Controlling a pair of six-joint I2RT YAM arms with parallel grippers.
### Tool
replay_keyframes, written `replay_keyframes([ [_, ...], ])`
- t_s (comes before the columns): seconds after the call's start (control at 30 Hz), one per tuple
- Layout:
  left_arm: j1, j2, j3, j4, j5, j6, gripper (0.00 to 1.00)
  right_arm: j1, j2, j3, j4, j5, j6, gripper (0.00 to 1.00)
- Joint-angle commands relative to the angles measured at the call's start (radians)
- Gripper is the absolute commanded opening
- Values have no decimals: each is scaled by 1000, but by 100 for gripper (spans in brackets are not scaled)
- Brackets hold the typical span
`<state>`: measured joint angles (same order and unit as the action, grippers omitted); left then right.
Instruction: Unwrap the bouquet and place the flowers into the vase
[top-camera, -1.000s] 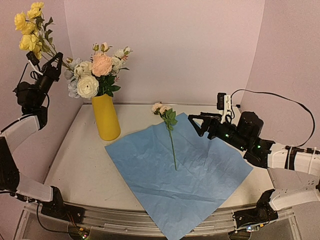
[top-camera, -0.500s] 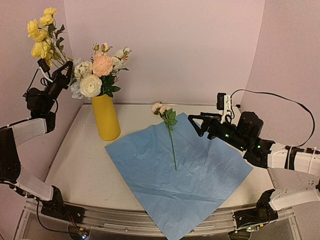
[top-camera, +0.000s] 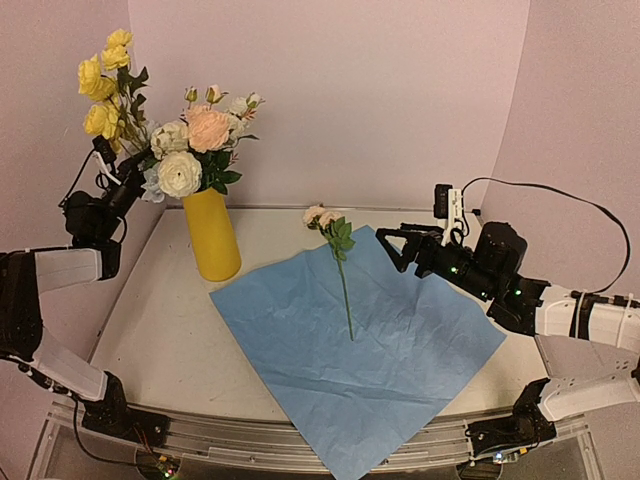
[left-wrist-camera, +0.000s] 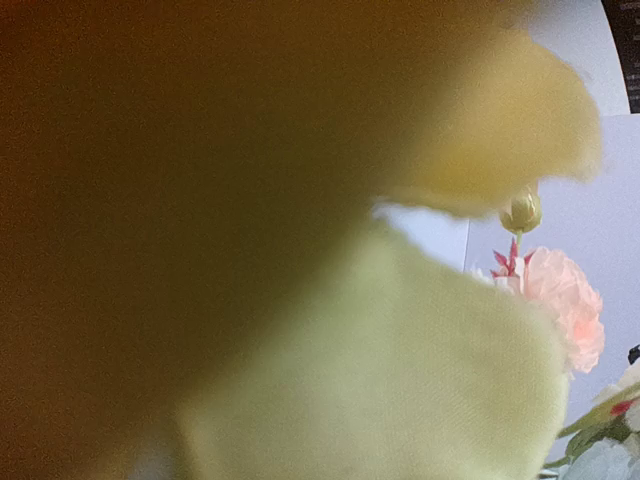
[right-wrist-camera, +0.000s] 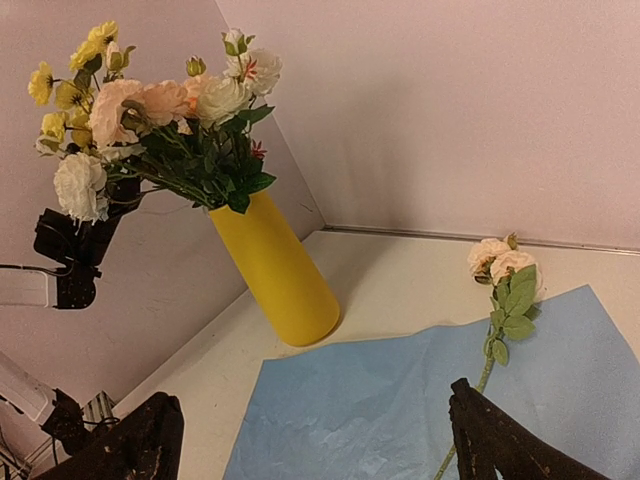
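The yellow vase stands at the back left with white and peach flowers in it. My left gripper is shut on the stem of a yellow flower sprig, held upright just left of the vase's blooms. Blurred yellow petals fill the left wrist view and hide the fingers. The bouquet's blue paper lies spread flat. One pale pink rose lies on it. My right gripper hovers open to the right of that rose, with nothing in it; its wrist view shows vase and rose.
Pink walls close in on the left, back and right of the white table. The blue paper overhangs the near table edge. A black cable loops behind the right arm.
My left gripper has carried the yellow sprig rightward, up against the blooms in the vase. The right arm, the rose and the paper have not moved.
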<state>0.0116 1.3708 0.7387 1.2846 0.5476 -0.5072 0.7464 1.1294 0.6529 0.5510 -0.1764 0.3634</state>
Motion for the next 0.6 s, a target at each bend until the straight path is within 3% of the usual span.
replay_keyframes([
  [0.0, -7, 52, -9, 5, 48, 28, 0, 2, 1, 46, 13, -17, -6, 93],
  [0.57, -70, 148, -34, -26, 75, 88, 0, 2, 7, 45, 12, -19, 2, 93],
])
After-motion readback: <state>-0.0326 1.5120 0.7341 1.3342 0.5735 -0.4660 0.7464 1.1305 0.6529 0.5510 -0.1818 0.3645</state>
